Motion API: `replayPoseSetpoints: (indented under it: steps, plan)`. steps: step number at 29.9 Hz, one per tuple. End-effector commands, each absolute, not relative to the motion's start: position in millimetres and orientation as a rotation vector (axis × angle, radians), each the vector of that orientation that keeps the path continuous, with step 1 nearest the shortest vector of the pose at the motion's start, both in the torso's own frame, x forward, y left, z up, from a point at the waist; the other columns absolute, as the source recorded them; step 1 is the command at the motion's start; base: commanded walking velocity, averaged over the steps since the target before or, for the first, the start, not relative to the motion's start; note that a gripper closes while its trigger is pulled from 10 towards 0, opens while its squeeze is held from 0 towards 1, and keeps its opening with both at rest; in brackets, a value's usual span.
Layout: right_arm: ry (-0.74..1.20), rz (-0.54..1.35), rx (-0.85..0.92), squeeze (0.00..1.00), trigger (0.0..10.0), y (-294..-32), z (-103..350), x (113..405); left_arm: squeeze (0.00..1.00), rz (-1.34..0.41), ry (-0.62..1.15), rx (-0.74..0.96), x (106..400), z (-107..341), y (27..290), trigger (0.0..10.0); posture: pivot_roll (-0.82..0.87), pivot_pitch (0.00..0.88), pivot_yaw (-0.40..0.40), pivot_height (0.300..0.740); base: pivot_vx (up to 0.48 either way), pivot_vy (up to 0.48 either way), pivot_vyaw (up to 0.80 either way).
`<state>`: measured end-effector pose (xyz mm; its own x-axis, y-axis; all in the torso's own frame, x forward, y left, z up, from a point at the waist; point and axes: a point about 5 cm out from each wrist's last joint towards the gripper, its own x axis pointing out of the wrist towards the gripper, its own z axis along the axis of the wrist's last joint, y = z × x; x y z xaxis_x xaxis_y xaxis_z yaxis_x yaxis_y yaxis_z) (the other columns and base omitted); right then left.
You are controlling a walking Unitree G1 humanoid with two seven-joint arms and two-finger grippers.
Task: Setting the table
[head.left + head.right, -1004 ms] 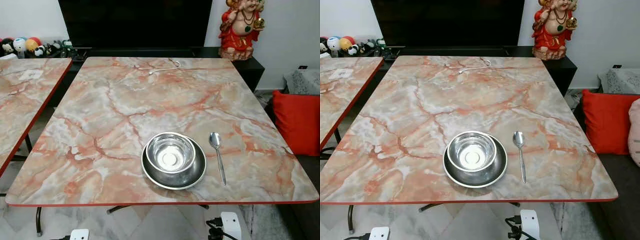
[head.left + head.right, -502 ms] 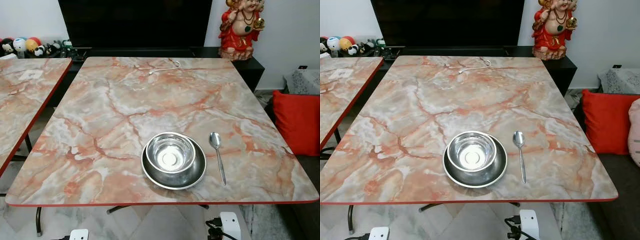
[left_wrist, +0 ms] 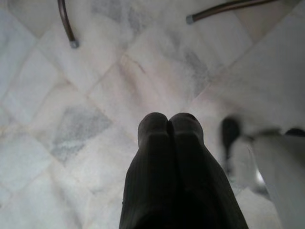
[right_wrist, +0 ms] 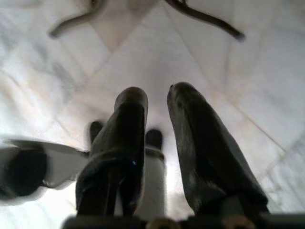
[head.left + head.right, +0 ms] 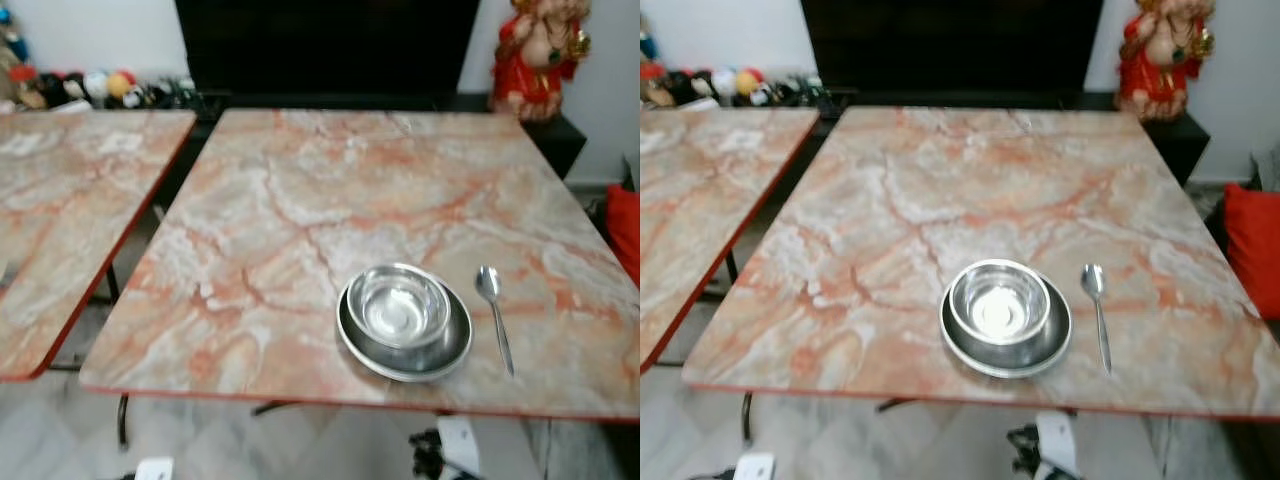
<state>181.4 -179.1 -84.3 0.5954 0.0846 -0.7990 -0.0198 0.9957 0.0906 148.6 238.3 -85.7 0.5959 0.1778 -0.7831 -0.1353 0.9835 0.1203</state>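
You have the bowl (image 5: pixel 398 305) nested in the plate (image 5: pixel 405 352) with the spoon (image 5: pixel 494 318) just beside, a finished-looking setting near the worktop (image 5: pixel 300 210) edge. Left tool (image 3: pixel 167 125) hangs pressed together, right tool (image 4: pixel 157 102) slightly apart, both empty above the floor (image 3: pixel 71 119).

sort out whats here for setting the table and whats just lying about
For the job:
- steel bowl, nested in the steel plate
- spoon, lying beside them on the marble table

Just lying about:
- red figurine on the dark cabinet behind
- small toys along the far wall
- red cushion
- second marble table
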Motion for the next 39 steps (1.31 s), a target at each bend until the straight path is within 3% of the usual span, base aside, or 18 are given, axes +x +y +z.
replayPoseSetpoints:
  steps: [1, 24, 39]
  plan:
    - [0.929, 0.068, 0.087, 0.0, 10.0, -173.2, -84.5, 182.3, 0.0, 0.2, 0.937, 0.047, 143.0, -86.9, 243.8, 10.0, -0.01, 0.0, 0.008, 0.74, -0.244, 0.39, 0.0]
    - [0.925, 0.065, 0.098, 0.0, 10.0, -171.9, -84.3, 182.9, 0.0, 0.199, 0.926, 0.055, 144.3, -86.0, 243.9, 10.0, -0.01, 0.0, 0.006, 0.74, -0.258, 0.384, 0.0]
    - [0.921, 0.062, 0.102, 0.0, 10.0, -170.7, -83.8, 184.2, 0.0, 0.211, 0.928, 0.052, 145.0, -85.1, 247.3, 10.0, -0.01, 0.0, 0.01, 0.74, 0.0, 0.0, 0.0]
